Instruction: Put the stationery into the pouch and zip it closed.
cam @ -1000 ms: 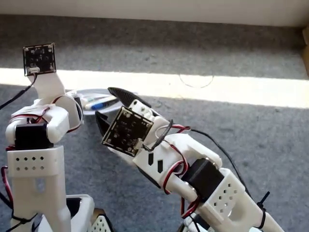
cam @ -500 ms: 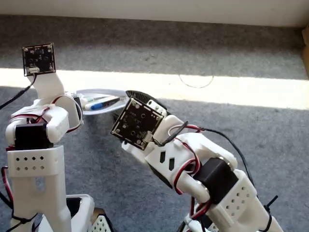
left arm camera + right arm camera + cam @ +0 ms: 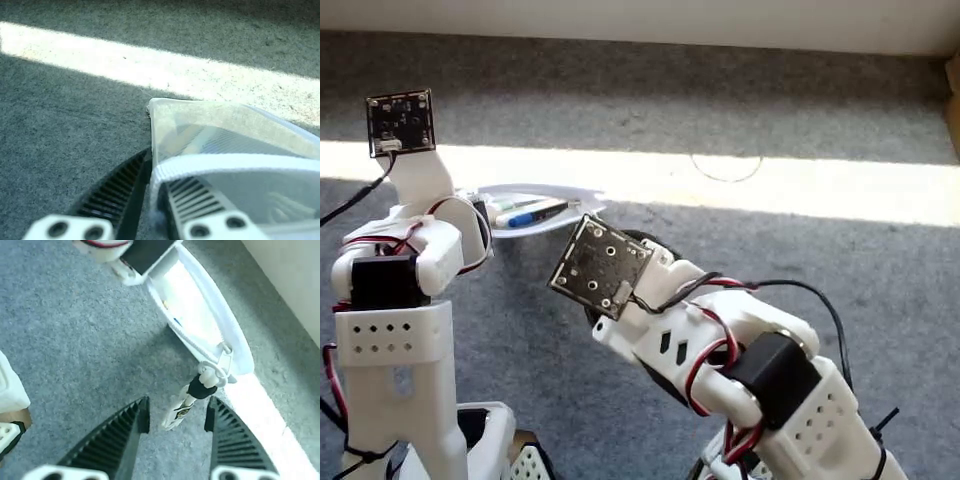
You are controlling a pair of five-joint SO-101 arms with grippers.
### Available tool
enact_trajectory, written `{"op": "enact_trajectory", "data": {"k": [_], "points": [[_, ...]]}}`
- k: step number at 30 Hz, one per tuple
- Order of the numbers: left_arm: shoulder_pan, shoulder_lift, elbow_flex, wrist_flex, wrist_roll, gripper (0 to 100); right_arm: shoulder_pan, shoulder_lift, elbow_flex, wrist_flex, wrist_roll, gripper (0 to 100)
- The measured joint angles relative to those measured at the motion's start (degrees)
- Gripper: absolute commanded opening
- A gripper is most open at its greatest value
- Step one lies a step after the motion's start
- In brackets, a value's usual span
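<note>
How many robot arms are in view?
2. The white left arm grips one end of the translucent white pouch in its claw; the white right arm hangs near the other end. None seems hidden.

The left hand (image 3: 152,172) pinches one end of the pouch (image 3: 535,210) and blocks that end. At the pouch's other end the zip pull's tab lies between the spread fingers of the right hand (image 3: 178,407). Past the pouch's far side the carpet (image 3: 800,120) leaves room to pass.
</note>
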State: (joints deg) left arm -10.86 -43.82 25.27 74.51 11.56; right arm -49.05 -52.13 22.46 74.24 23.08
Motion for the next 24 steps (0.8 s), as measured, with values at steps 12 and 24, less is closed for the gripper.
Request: {"op": "enact_trajectory", "data": {"k": [12, 24], "points": [[0.0, 0.0, 0.0, 0.0, 0.0, 0, 0.0, 0.1, 18.2, -18.3, -5.2, 17.7], [0.0, 0.0, 0.0, 0.0, 0.0, 0, 7.1, 0.1, 25.1, -30.4, -16.8, 17.7]]}}
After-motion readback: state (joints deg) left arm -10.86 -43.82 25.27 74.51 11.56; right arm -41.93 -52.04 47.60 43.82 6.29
